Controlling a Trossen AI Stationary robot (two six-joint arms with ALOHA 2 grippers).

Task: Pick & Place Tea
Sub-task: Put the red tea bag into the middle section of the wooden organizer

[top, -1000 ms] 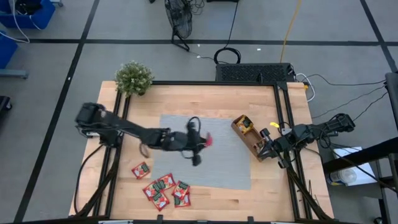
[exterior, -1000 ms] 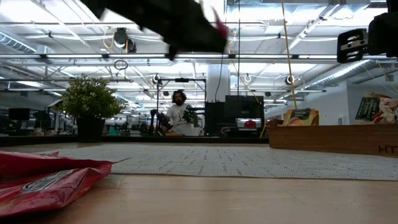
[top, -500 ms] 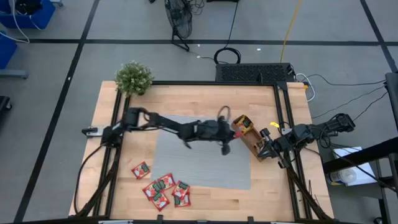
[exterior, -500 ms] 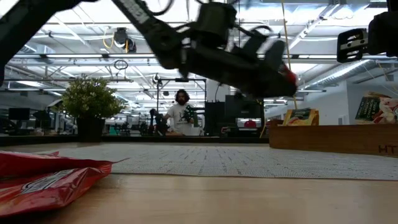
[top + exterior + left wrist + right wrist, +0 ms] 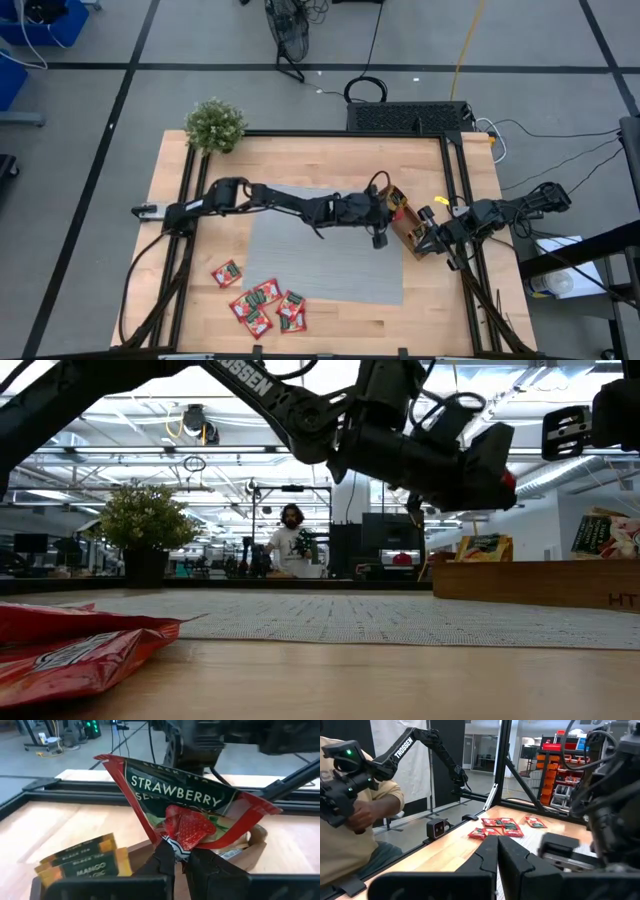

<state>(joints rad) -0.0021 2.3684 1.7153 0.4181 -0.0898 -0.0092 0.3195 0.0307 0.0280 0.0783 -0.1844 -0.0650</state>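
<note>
The wooden desk [image 5: 330, 155] is covered at its middle by a grey mat [image 5: 300, 270], and a potted plant [image 5: 215, 125] is seen at its far left corner. The left arm is stretched across the mat, its left tool [image 5: 379, 224] held just beside the wooden tray [image 5: 412, 233]. A red strawberry sachet [image 5: 185, 802] is pinched by a corner between its fingers above the tray, where mango sachets [image 5: 82, 857] are stood. Loose red sachets [image 5: 262, 303] are left at the desk's near left. The right tool [image 5: 436, 237], pressed together, is parked beyond the tray.
</note>
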